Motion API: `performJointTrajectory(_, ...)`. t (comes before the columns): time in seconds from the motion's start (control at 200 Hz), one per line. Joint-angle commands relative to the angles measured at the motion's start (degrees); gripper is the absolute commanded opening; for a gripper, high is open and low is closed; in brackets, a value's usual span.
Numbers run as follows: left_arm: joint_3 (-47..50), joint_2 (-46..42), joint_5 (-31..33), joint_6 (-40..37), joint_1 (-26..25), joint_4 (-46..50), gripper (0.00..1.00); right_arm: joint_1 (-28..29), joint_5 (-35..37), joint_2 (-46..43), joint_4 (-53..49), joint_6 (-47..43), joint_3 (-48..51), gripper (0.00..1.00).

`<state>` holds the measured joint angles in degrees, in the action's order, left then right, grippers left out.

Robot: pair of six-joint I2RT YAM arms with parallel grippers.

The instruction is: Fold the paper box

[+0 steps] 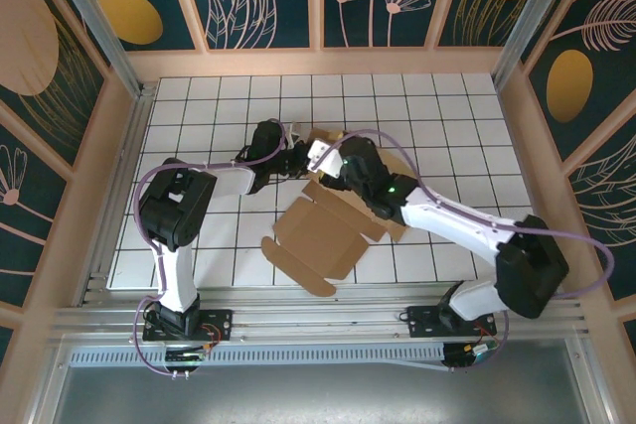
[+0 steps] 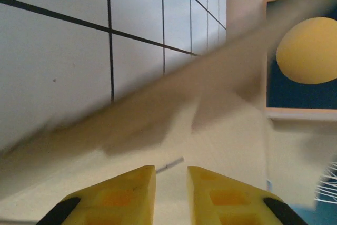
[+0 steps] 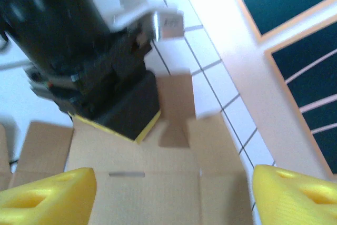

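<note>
The paper box (image 1: pixel 318 235) lies mostly flat and unfolded on the middle of the white grid table, its far flaps lifted under the two grippers. My left gripper (image 1: pixel 296 162) sits at the sheet's far edge. In the left wrist view its yellow fingers (image 2: pixel 126 193) stand a narrow gap apart with nothing between them, above pale cardboard (image 2: pixel 221 130). My right gripper (image 1: pixel 328 164) faces it from the right. In the right wrist view it (image 3: pixel 174 177) is wide open over a cardboard panel (image 3: pixel 168 193), with the left arm's black housing (image 3: pixel 89 61) resting at the panel's far edge.
Wooden walls (image 1: pixel 517 126) with dark painted panels close in the table on three sides. A metal rail (image 1: pixel 318 320) carrying both arm bases runs along the near edge. Bare white tiles (image 1: pixel 417 96) lie behind the box and to its left.
</note>
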<state>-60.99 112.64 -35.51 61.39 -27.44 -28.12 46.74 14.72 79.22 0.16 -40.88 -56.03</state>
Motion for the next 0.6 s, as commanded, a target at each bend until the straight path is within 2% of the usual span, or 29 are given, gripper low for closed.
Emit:
performJointTrajectory(0.0,-0.71,1.3,1.94,-4.49,-0.18,2.71,0.21,-3.63,-10.64,-5.01,-6.34,15.86,-4.64,0.85)
performJointTrajectory(0.09,-0.71,1.94,2.83,-5.92,-0.18,2.53,0.21,-14.69,-25.3,-5.13,-14.26,29.35,-10.72,0.91)
performJointTrajectory(0.135,-0.91,2.42,3.03,-6.3,-0.21,2.65,0.21,-22.11,-31.69,-3.69,-17.89,34.53,-13.04,0.96)
performJointTrajectory(0.235,-1.8,2.71,3.08,-7.99,-0.24,4.44,0.21,-35.41,-41.98,2.78,-26.34,40.83,-18.39,0.99)
performJointTrajectory(0.35,-2.13,-0.68,4.69,-12.96,-0.71,8.31,0.25,-41.9,-40.91,10.29,-29.42,42.05,-21.44,0.99)
performJointTrajectory(0.43,-2.81,-4.71,9.99,-17.72,-1.92,15.95,0.32,-43.42,-39.18,15.23,-28.53,41.86,-21.71,0.99)
performJointTrajectory(0.511,-2.07,-9.04,16.4,-20.2,-3.64,22.65,0.4,-44.25,-41.01,20.22,-26.9,39.47,-20.78,0.99)
performJointTrajectory(0.591,0.92,-12.93,18.35,-20.77,-5.25,24.42,0.48,-44.42,-38.8,25.37,-28.16,36.25,-21.98,0.99)
